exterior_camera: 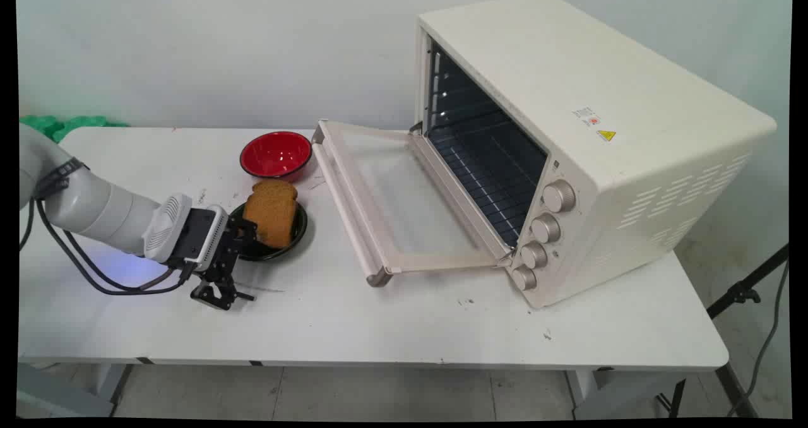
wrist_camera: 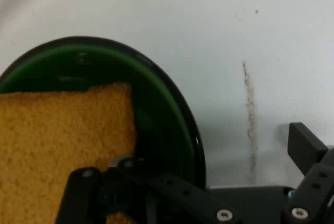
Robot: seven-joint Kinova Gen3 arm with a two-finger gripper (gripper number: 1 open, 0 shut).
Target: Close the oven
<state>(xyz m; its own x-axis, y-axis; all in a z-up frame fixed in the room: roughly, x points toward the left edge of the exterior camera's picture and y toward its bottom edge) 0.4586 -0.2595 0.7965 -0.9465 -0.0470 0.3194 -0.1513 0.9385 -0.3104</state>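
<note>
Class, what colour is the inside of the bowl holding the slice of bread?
Green, with a dark rim; the bowl shows best in the hand view.

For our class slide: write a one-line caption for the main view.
Robot tool open beside a dark bowl holding bread, near a red bowl and an open oven.

A brown bread slice (exterior_camera: 271, 212) leans tilted on a dark green plate (exterior_camera: 299, 229), left of frame centre.
</note>
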